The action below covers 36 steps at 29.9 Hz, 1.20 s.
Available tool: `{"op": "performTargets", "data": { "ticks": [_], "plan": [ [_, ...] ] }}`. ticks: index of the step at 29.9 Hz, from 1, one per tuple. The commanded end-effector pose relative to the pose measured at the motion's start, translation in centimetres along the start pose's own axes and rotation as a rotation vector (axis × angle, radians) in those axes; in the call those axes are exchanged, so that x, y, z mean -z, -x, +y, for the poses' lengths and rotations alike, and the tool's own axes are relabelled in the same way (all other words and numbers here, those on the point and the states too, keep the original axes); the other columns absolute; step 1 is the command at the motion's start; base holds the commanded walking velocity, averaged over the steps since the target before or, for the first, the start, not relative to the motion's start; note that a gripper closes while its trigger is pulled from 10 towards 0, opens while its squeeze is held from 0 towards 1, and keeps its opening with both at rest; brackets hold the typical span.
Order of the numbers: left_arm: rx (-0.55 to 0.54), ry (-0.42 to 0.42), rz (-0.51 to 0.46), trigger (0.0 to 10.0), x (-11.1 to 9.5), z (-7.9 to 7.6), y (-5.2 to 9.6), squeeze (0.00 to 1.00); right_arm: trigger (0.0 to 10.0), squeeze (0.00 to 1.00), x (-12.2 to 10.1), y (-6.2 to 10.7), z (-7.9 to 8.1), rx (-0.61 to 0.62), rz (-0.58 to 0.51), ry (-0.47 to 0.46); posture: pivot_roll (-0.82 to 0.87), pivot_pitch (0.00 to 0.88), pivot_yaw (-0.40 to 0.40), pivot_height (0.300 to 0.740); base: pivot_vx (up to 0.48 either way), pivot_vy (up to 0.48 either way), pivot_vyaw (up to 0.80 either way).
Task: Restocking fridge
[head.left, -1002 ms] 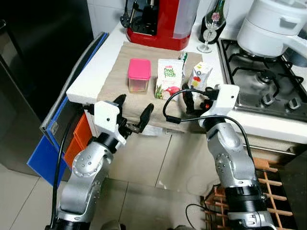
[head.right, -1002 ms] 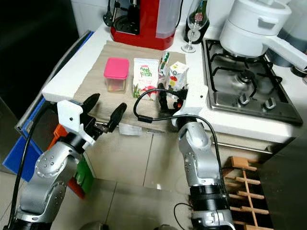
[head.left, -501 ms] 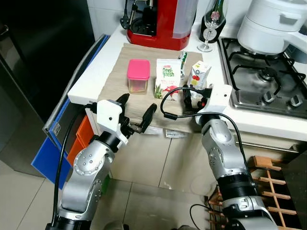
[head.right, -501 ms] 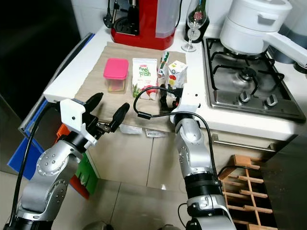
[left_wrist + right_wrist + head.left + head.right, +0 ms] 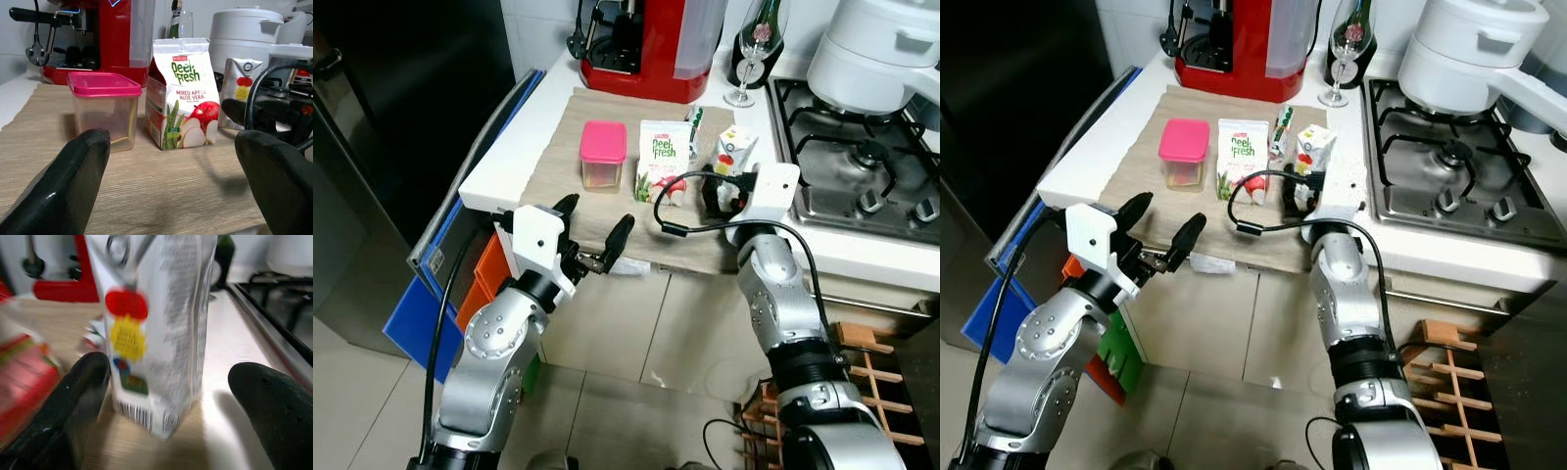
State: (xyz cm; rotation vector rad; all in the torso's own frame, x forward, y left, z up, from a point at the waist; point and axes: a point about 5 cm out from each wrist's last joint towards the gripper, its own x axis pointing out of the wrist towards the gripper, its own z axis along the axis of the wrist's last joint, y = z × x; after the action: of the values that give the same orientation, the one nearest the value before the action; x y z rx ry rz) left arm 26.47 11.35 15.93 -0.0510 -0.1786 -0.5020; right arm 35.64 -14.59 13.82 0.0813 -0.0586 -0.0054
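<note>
A white table (image 5: pixel 504 157) has a tan cloth mat (image 5: pixel 563 147) on it. Three things stand in a row on the mat. First is a clear box (image 5: pixel 602 157) with a pink lid; something yellowish sits at its bottom, but it is hard to tell what. At the box's 3 o'clock stands a green and white juice carton (image 5: pixel 662 162) with apples on it, its top folded shut. At that carton's 3 o'clock stands a small white carton (image 5: pixel 734 155) with a red and yellow label, also shut.

The right hand (image 5: pixel 166 382) is at the small white carton. Its two black fingers (image 5: pixel 80 387) are spread wide, one on each side of the carton, and they do not squeeze it. The carton stands upright on the table between them.

The left hand (image 5: pixel 592 235) hangs in the air just off the front edge of the table, at the pink-lid box's 6 o'clock. Its fingers are wide open and hold nothing. They point toward the box and the juice carton.

Behind the mat, at 12 o'clock, stands a red coffee machine (image 5: pixel 651 49). Beside it are a wine glass (image 5: pixel 744 69) and a dark bottle (image 5: pixel 766 29). At 3 o'clock is a stove (image 5: pixel 862 162) with a big white pot (image 5: pixel 881 54) on it. The dark fridge (image 5: pixel 401 117) stands at 9 o'clock, next to the table.
</note>
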Motion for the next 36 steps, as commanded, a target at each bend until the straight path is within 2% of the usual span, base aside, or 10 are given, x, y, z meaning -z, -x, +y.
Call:
{"op": "performTargets", "data": {
  "ticks": [1,6,11,22,23,24,25,26,27,36],
  "plan": [
    [0.006,0.003,0.011,10.0,0.2,-0.2,0.0,0.00,10.0,0.00,-0.5,-0.5,-0.4,0.021,-0.020,0.019,0.05,0.053,-0.004,0.740,0.000,0.000,0.00],
    [0.005,0.003,0.009,10.0,0.1,-0.2,-0.1,0.00,10.0,0.00,-0.7,-0.6,-0.5,0.019,-0.029,0.029,0.05,0.051,-0.005,0.740,0.000,0.000,0.00],
    [0.001,0.004,0.011,10.0,0.2,-0.1,-0.1,0.00,10.0,0.00,-0.7,-0.8,0.2,0.000,-0.039,0.032,0.05,0.049,-0.008,0.740,0.000,0.000,0.00],
    [-0.007,0.006,0.013,10.0,0.3,-0.2,0.0,0.00,10.0,0.00,-0.2,-1.2,0.6,0.003,-0.004,0.000,0.05,0.054,-0.019,0.740,0.000,0.000,0.00],
    [-0.008,0.007,0.012,10.0,0.3,-0.3,0.0,0.00,7.1,0.00,-0.1,-1.3,0.6,0.005,0.002,-0.008,0.05,0.055,-0.021,0.740,0.000,0.000,0.00],
    [-0.008,0.007,0.012,10.0,0.3,-0.3,0.0,0.00,7.1,0.00,-0.1,-1.3,0.6,0.005,0.002,-0.008,0.05,0.055,-0.021,0.740,0.000,0.000,0.00],
    [-0.009,0.007,0.012,10.0,0.3,-0.3,0.0,0.00,4.4,0.00,0.0,-1.3,0.6,0.008,0.010,-0.015,0.05,0.055,-0.021,0.740,0.000,0.000,0.00],
    [-0.010,0.008,0.012,10.0,0.3,-0.3,0.0,0.00,2.6,0.00,0.0,-1.4,0.5,0.015,0.016,-0.021,0.05,0.055,-0.022,0.740,0.000,0.000,0.00],
    [-0.011,0.010,0.012,10.0,0.3,-0.3,0.0,0.00,0.0,0.00,0.0,-1.4,0.5,0.022,0.021,-0.026,0.05,0.055,-0.022,0.740,0.000,0.000,0.00],
    [-0.009,0.016,0.010,10.0,0.4,-0.4,-0.1,0.00,0.0,0.00,-0.1,-1.9,0.4,0.039,0.028,-0.036,0.04,0.055,-0.024,0.740,0.000,0.000,0.00]
  ]
}}
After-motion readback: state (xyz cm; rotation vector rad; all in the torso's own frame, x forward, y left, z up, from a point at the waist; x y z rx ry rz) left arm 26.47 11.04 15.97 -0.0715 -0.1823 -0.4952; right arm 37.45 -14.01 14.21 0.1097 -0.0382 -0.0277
